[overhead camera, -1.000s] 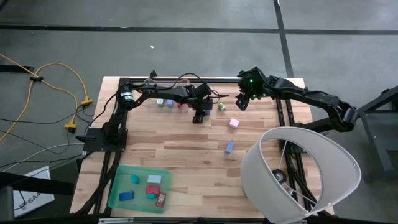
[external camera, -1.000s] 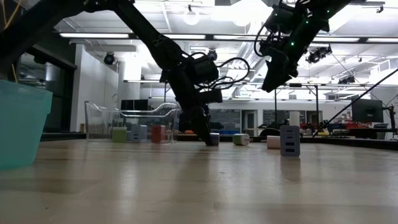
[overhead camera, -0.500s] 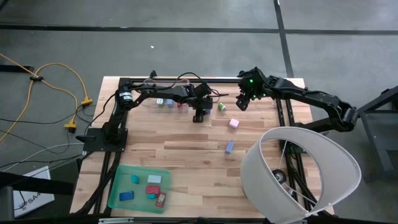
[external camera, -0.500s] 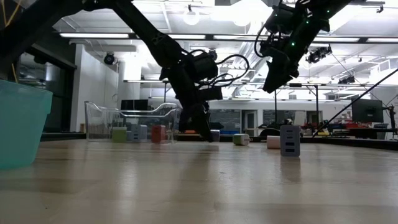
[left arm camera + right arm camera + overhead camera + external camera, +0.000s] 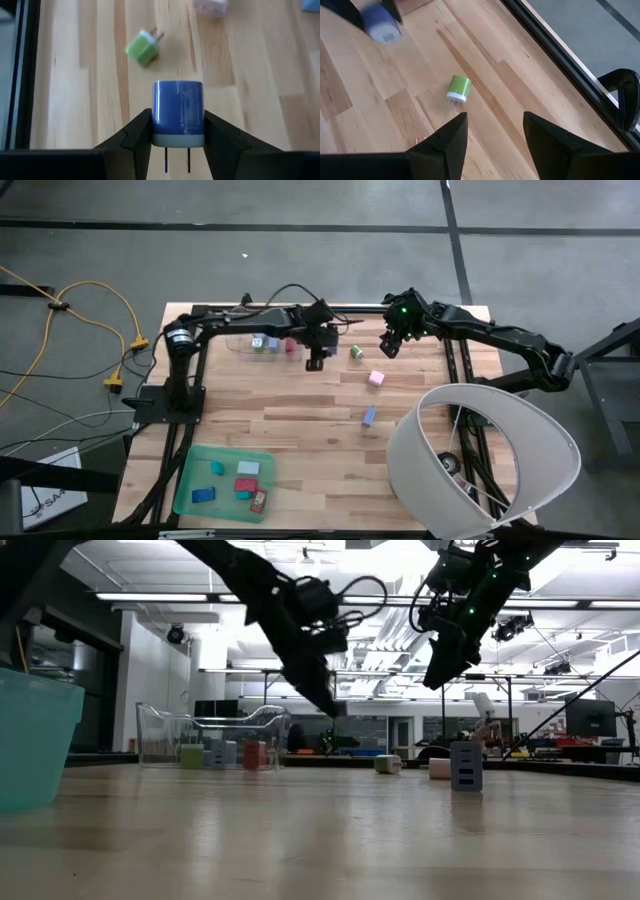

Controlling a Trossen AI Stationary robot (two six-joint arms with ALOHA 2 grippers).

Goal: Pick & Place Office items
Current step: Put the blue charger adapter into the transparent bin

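Above table [image 5: 300, 410], blue plug [image 5: 177, 112] between left fingers [image 5: 137, 132]

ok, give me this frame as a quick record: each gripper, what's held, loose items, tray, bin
left gripper: raised off the table, shut on blue plug adapter
right gripper: open, hovering above green plug adapter
loose on table: green plug adapter, pink block, grey-blue block
green tray: holds several blue and red items
clear bin: holds several small items
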